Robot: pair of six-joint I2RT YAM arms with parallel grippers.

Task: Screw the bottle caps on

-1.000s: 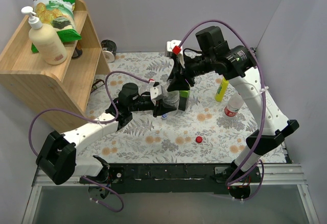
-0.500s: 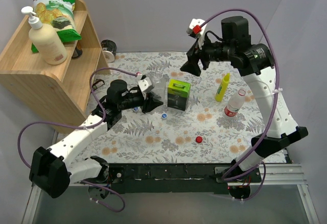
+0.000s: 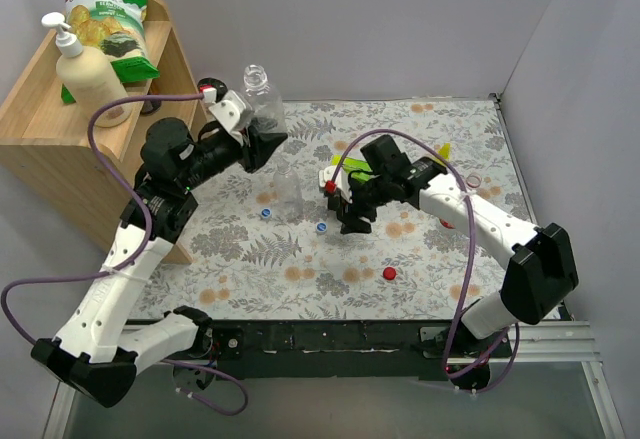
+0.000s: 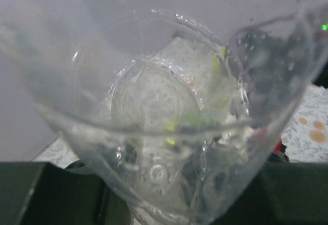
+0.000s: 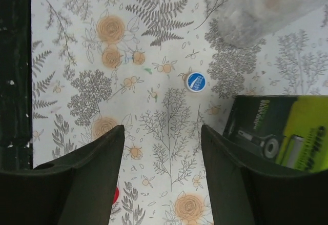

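Clamping a clear bottle (image 3: 260,104) by its lower body, my left gripper (image 3: 258,134) holds it high in the air over the back left of the table, near the rear wall. The uncapped neck points away from my fingers. In my left wrist view the clear plastic fills almost the whole picture, seen from its base end.

My right gripper (image 5: 161,179) hangs low over the floral table (image 5: 154,40) and points down at a slant. Its two fingers (image 5: 97,174) are spread wide with nothing between them. Just ahead of them a blue cap (image 5: 196,81) lies flat on the cloth, touching nothing. A green box (image 5: 279,133) lies just beside that cap. Past the cap stands a second clear bottle (image 5: 266,9), upright, uncapped and blurred in this view. Another blue cap (image 3: 266,213) lies near that bottle's foot, on its left. The red cap (image 3: 389,273) lies alone nearer the table's front edge, to the right of my right gripper; my right wrist view catches only a sliver of it.

Farther out, a yellow squeeze bottle (image 3: 443,149) peeks from behind my right arm. At the left edge a wooden shelf (image 3: 60,149) bears a cream pump bottle (image 3: 88,79) and a chip bag (image 3: 108,9).
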